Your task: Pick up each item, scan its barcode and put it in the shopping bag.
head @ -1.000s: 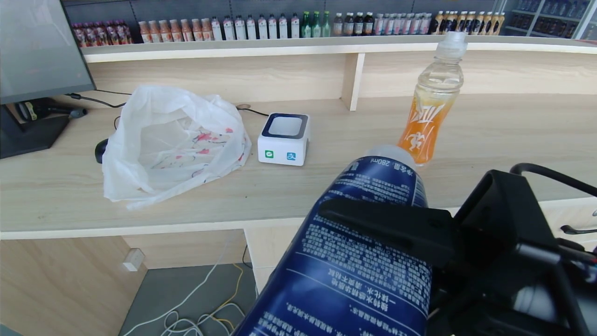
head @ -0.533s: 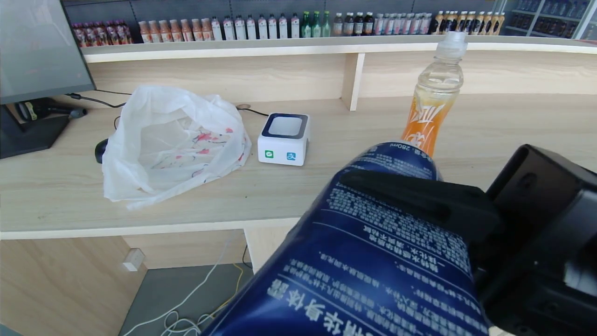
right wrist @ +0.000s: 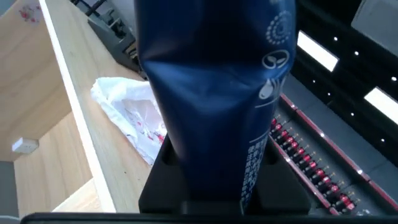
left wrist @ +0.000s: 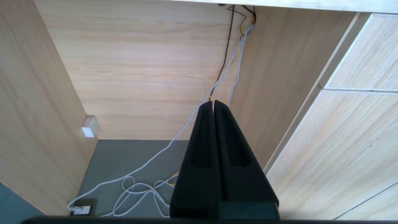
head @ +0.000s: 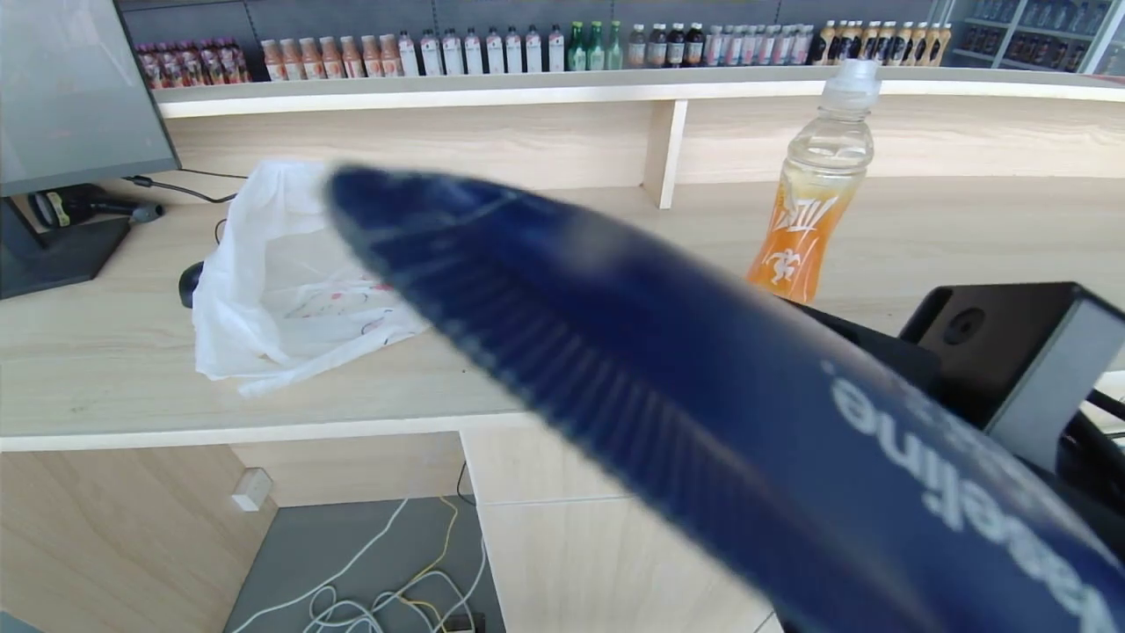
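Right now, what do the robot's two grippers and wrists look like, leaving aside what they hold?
The left gripper is matte black, its two smooth wedge-shaped fingers tapering to a narrow tip. The right gripper is matte black too, with a boxy black housing, grey on one face, and black cables behind it.

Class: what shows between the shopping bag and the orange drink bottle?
In the head view, the blue tube crosses between shopping bag and orange bottle.
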Tool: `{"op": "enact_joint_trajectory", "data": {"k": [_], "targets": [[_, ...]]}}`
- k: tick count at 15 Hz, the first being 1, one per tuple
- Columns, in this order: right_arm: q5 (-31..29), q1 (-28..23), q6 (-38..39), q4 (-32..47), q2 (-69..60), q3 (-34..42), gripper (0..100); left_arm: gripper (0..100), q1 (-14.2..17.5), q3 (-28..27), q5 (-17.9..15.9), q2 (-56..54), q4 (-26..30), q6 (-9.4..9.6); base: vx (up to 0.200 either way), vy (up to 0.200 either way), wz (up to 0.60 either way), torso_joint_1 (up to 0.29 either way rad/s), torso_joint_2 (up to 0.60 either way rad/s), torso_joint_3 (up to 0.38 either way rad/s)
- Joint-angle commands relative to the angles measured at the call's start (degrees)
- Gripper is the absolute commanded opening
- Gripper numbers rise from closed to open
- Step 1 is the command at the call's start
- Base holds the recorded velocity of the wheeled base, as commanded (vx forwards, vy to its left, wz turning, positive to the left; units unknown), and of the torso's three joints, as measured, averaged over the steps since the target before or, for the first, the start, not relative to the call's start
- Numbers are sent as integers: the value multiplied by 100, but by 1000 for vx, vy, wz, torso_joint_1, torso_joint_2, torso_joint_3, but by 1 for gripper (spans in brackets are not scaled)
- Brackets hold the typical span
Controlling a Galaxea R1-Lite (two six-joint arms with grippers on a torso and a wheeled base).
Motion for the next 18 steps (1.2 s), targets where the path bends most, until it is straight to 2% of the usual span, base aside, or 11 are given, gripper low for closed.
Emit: {"op": "enact_joint_trajectory", "data": {"k": [1,3,6,8,10,11,13,15,18], "targets": [[19,10,400,-85,320,106,0,0,1,0,0,-2,0,1,0,0,0,0,0,0],[-34,28,936,-102,346,124,0,0,1,0,0,-2,0,1,0,0,0,0,0,0],[-544,37,2298,-296,328,89,0,0,1,0,0,-2,0,1,0,0,0,0,0,0],[-1168,-16,3414,-489,346,62,0,0,1,0,0,-2,0,1,0,0,0,0,0,0],[-1915,-78,4443,-515,539,361,0,0,1,0,0,-2,0,1,0,0,0,0,0,0],[-2055,-122,4698,-515,548,353,0,0,1,0,0,-2,0,1,0,0,0,0,0,0],[-2055,-517,5067,-507,592,177,0,0,1,0,0,-2,0,1,0,0,0,0,0,0],[-2038,-1009,5752,-515,654,-122,0,0,1,0,0,-2,0,1,0,0,0,0,0,0],[-2064,-1264,5867,-533,917,-430,0,0,1,0,0,-2,0,1,0,0,0,0,0,0]]}}
